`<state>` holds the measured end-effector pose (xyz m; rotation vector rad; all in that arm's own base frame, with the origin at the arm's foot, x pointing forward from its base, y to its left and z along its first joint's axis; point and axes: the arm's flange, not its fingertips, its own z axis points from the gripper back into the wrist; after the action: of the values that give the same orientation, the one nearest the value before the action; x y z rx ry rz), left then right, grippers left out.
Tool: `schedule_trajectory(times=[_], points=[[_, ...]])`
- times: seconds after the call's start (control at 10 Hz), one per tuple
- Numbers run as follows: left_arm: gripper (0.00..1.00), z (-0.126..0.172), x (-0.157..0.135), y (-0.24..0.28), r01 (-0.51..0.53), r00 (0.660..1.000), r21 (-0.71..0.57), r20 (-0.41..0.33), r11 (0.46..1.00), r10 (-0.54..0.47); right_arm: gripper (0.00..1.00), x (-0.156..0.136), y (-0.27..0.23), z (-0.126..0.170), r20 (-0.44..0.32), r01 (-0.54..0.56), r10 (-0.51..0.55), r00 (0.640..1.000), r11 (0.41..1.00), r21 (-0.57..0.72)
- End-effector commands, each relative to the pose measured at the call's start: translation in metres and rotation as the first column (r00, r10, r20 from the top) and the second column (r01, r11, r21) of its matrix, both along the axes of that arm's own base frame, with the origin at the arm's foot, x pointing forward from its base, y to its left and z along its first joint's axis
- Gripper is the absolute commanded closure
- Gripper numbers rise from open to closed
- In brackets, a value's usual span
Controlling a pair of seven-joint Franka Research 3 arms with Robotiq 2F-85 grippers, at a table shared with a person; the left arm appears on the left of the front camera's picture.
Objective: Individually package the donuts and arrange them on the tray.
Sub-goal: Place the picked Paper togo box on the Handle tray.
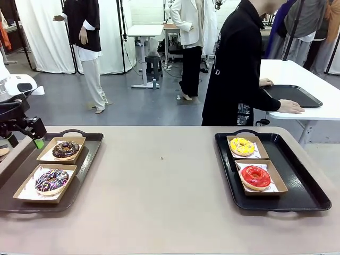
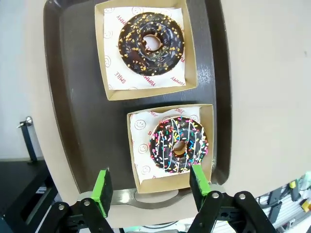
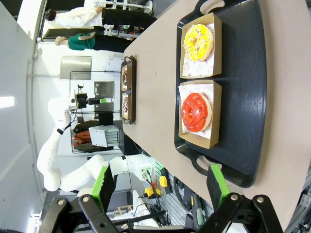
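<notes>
Two chocolate-iced donuts sit in cardboard boxes on the dark brown tray (image 1: 87,154) at the left: one with orange flecks (image 1: 66,149) (image 2: 150,43) and one with coloured sprinkles (image 1: 51,180) (image 2: 178,144). On the black tray (image 1: 297,180) (image 3: 240,97) at the right, a yellow donut (image 1: 241,146) (image 3: 198,41) and a red donut (image 1: 255,177) (image 3: 196,111) each lie in a box. My left gripper (image 1: 36,139) (image 2: 151,184) hangs open above the left tray's outer end, holding nothing. My right gripper (image 3: 160,182) is open and empty, off the right tray's near end.
A person in black stands beyond the table's far right corner with both hands by a black tray (image 1: 293,95) on a white side table. Bare tan tabletop (image 1: 164,180) lies between the two trays.
</notes>
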<state>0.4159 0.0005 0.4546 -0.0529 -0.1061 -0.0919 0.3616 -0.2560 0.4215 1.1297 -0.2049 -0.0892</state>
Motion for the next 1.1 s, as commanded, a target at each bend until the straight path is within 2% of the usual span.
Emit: schedule_trajectory(times=[0.0,0.2,0.3,0.4,0.5,0.7,0.9,1.0], points=[[0.17,0.034,0.006,0.051,0.061,0.998,-0.303,0.029,0.951,-0.055,0.0,0.0,0.001,0.001,0.002,-0.001,0.001,1.0,1.0,0.002],[0.17,0.034,-0.012,0.105,0.062,0.996,-0.567,0.093,0.821,-0.011,0.0,0.0,0.001,0.001,0.002,-0.001,0.001,1.0,1.0,0.002],[0.17,0.036,-0.003,0.129,0.065,0.994,-0.632,0.11,0.773,0.006,0.0,0.0,0.001,0.001,0.002,-0.001,0.001,1.0,1.0,0.002],[0.17,0.029,-0.007,0.152,0.054,0.992,-0.705,0.116,0.707,0.04,0.0,0.0,0.001,0.001,0.002,-0.001,0.001,1.0,1.0,0.002],[0.17,0.01,-0.031,0.167,0.043,0.993,-0.775,0.1,0.63,0.055,0.0,0.0,0.001,0.001,0.002,-0.001,0.001,1.0,1.0,0.002],[0.17,-0.008,-0.036,0.203,0.028,0.999,-0.859,0.041,0.511,0.013,0.0,0.0,0.001,0.001,0.002,-0.001,0.001,1.0,1.0,0.002],[0.17,-0.036,-0.059,0.222,0.023,1.0,-0.911,0.027,0.412,0.004,0.0,0.0,0.001,0.001,0.002,-0.001,0.001,1.0,1.0,0.002],[0.17,-0.047,-0.063,0.225,0.014,1.0,-0.919,0.017,0.394,0.005,0.0,0.0,0.001,0.001,0.002,-0.001,0.001,1.0,1.0,0.002]])
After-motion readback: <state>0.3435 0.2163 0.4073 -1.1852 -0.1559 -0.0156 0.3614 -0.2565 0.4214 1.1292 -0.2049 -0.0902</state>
